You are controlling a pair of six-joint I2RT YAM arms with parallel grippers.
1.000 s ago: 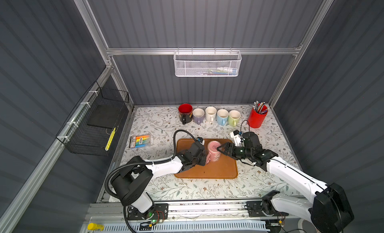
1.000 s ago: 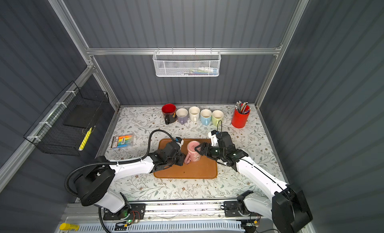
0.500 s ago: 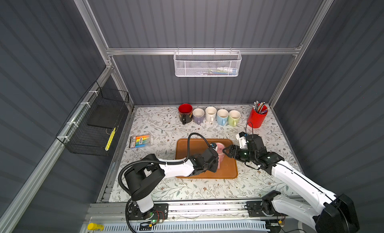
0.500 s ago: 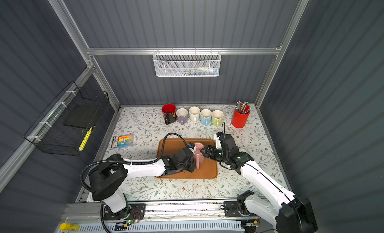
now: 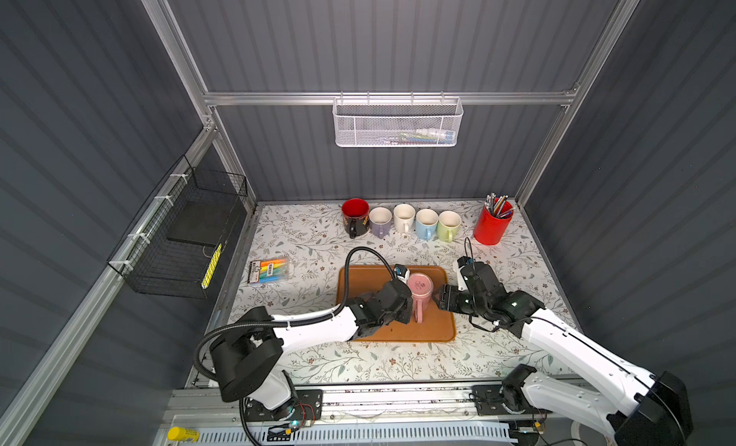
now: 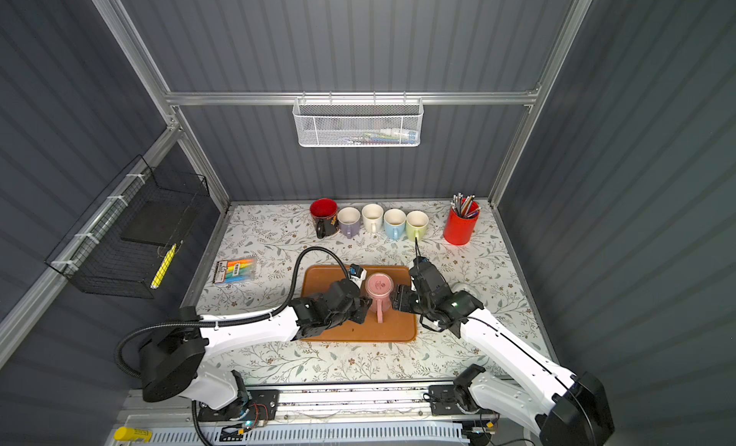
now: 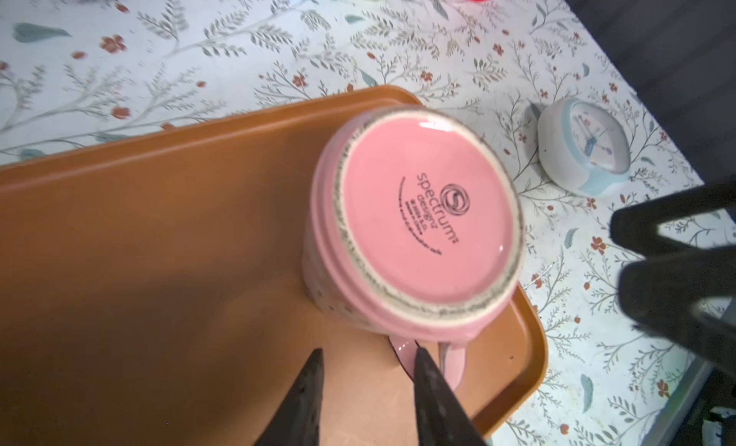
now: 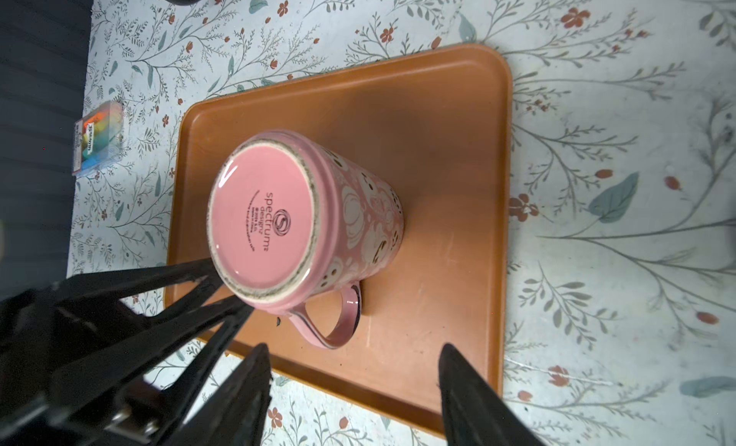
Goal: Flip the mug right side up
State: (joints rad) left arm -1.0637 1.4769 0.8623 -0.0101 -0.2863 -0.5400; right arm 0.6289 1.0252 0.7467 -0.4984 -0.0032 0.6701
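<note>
Pink floral mug (image 5: 420, 290) (image 6: 378, 288) is seen upside down, rim down and glazed base up with the printed maker's mark visible (image 7: 418, 225) (image 8: 275, 221). It is stood on the right half of the orange tray (image 5: 438, 328) (image 6: 318, 276) (image 7: 159, 225) (image 8: 438, 145), with the handle (image 8: 338, 320) pointed toward the near edge of the table. The left gripper (image 5: 408, 308) (image 6: 364, 306) (image 7: 368, 356) is placed low beside the mug on its left. Its fingers are parted with nothing clamped, and one fingertip (image 7: 422, 360) is right against the handle; contact cannot be told. The right gripper (image 5: 440, 298) (image 6: 396, 298) (image 8: 352, 352) is held just off the mug's right side, with fingers spread wide and empty and the handle just ahead of the gap. A small white-and-blue clock (image 7: 581, 149) is laid on the floral tabletop (image 5: 310, 241) beside the tray's right edge. A marker pack (image 5: 269, 269) (image 6: 235, 270) is laid left of the tray. Along the back, a red mug (image 5: 355, 213), lilac mug (image 5: 379, 221), white mug (image 5: 404, 216), blue mug (image 5: 426, 221) and green mug (image 5: 449, 224) are lined up upright, and a red pen cup (image 5: 493, 225) is set at the right. A white mesh basket (image 5: 398, 123) is hung on the back rail and a black wire basket (image 5: 179, 241) on the left wall.
</note>
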